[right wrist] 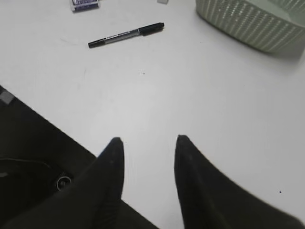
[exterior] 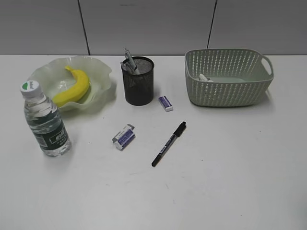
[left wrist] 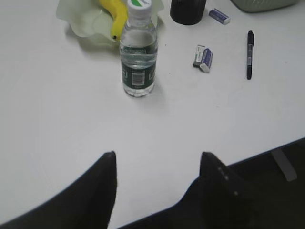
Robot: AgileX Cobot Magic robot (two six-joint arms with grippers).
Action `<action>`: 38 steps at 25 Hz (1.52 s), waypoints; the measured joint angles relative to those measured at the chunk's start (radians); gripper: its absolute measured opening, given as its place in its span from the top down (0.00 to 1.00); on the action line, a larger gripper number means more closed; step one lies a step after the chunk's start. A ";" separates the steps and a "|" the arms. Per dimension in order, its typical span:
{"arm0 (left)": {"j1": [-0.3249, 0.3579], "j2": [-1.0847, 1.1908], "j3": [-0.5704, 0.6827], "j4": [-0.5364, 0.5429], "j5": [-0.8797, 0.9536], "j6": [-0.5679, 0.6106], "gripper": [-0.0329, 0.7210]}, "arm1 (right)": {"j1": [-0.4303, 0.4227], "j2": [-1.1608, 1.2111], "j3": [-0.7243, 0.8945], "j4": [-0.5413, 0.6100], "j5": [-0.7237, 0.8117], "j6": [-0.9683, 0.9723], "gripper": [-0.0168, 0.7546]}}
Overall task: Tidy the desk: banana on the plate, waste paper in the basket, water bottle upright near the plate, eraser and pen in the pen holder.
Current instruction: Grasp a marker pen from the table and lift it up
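Observation:
The banana [exterior: 74,87] lies on the plate [exterior: 103,72] at the back left. The water bottle [exterior: 45,120] stands upright in front of the plate. The pen holder [exterior: 139,81] holds a pen. One eraser [exterior: 165,103] lies beside the holder, another eraser [exterior: 123,137] lies in front of it. A black pen [exterior: 169,143] lies on the desk [exterior: 230,167]. The waste paper [exterior: 203,77] is in the basket [exterior: 225,88]. My left gripper [left wrist: 157,155] is open and empty near the desk's front edge, short of the bottle [left wrist: 138,50]. My right gripper [right wrist: 148,139] is open and empty, short of the pen [right wrist: 125,34].
A grey panelled wall runs behind the desk. The desk's front edge shows in both wrist views, with dark floor below. Neither arm shows in the exterior view.

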 joint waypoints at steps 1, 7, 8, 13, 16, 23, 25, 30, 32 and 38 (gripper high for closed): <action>0.000 -0.015 0.003 0.000 -0.012 0.004 0.40 | 0.000 0.072 -0.030 0.002 -0.019 0.013 0.59; 0.000 -0.027 0.037 0.000 -0.080 0.044 0.40 | 0.000 0.573 -0.302 0.016 -0.020 0.324 0.41; 0.000 -0.027 0.038 -0.001 -0.082 0.046 0.40 | 0.000 0.640 -0.360 0.026 -0.007 0.377 0.38; 0.000 -0.027 0.038 -0.001 -0.088 0.046 0.40 | 0.000 0.992 -0.601 0.112 0.027 0.544 0.33; 0.000 -0.027 0.038 -0.001 -0.088 0.046 0.40 | 0.000 1.166 -0.718 0.128 0.075 0.640 0.33; 0.000 -0.027 0.038 -0.001 -0.088 0.046 0.40 | 0.000 1.440 -0.878 0.131 0.121 0.794 0.33; 0.000 -0.027 0.038 -0.001 -0.088 0.046 0.40 | 0.000 1.492 -0.910 0.131 0.124 0.838 0.33; 0.000 -0.027 0.038 -0.001 -0.088 0.046 0.40 | 0.000 1.597 -0.985 0.131 0.141 0.924 0.33; 0.000 -0.027 0.038 -0.001 -0.088 0.046 0.40 | 0.000 1.625 -0.993 0.131 0.149 0.957 0.33; 0.000 -0.027 0.038 -0.001 -0.088 0.046 0.40 | 0.000 1.684 -0.996 0.113 0.156 0.985 0.35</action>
